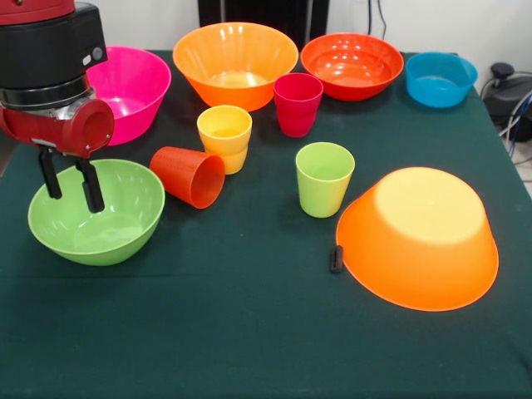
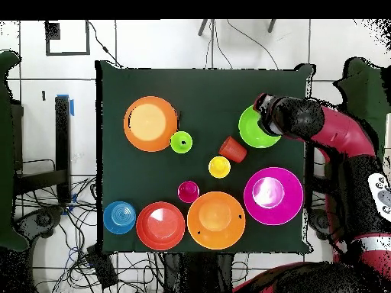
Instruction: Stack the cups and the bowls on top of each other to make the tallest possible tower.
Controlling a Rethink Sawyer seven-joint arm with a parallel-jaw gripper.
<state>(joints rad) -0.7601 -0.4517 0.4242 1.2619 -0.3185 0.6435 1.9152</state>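
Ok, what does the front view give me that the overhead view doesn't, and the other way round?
Front view only: the gripper with fingers apart over the lime green bowl, the orange-red cup lying on its side, one large orange bowl upside down, and a small black object beside its rim.

Overhead view only: the whole arm reaching in from the table's edge, and the floor cables around the table.

Both: all six bowls and four cups, none stacked yet, and the arm's end over the lime green bowl.
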